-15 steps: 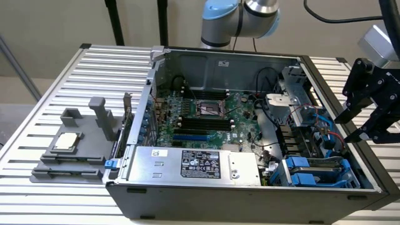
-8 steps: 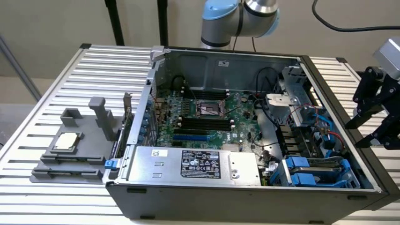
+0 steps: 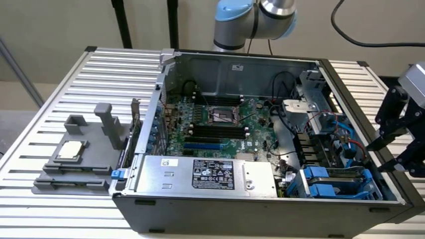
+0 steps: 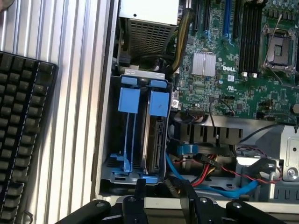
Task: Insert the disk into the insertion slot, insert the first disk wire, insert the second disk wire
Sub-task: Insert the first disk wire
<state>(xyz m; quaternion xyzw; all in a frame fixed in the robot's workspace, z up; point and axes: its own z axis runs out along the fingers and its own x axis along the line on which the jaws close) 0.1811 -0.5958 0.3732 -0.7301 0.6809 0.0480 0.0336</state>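
**Exterior view:** PC case (image 3: pixel 265 219) sat open on slatted table (image 3: pixel 66 219). Gripper (image 3: pixel 388 157) hung outside the case wall on the exterior view's right, jaws apart, nothing btwn them. Slot (image 3: pixel 335 179), a bay in the grey cage w/ blue fittings, was in the case's near corner on that side. It lay just inside the wall from the gripper and lower than it. PSU (image 3: pixel 206 174) lay next to the cage, toward the exterior view's left.

**Wrist view:** Disk (image 4: pixel 156 135) stood on edge inside the slot, blue carrier tab facing cam, grey side showing. Neighbouring bay held blue rails (image 4: pixel 128 135). Fingers (image 4: pixel 140 200) were spread above the case wall. Disk lay just beyond the tips, not touching, approx. in line w/ the gap. Blue cable (image 4: pixel 224 190) and red cable (image 4: pixel 205 175) lay beside the cage. Couldn't tell if either was plugged into the disk. Keyboard (image 4: pixel 23 130) lay on the table outside the case.
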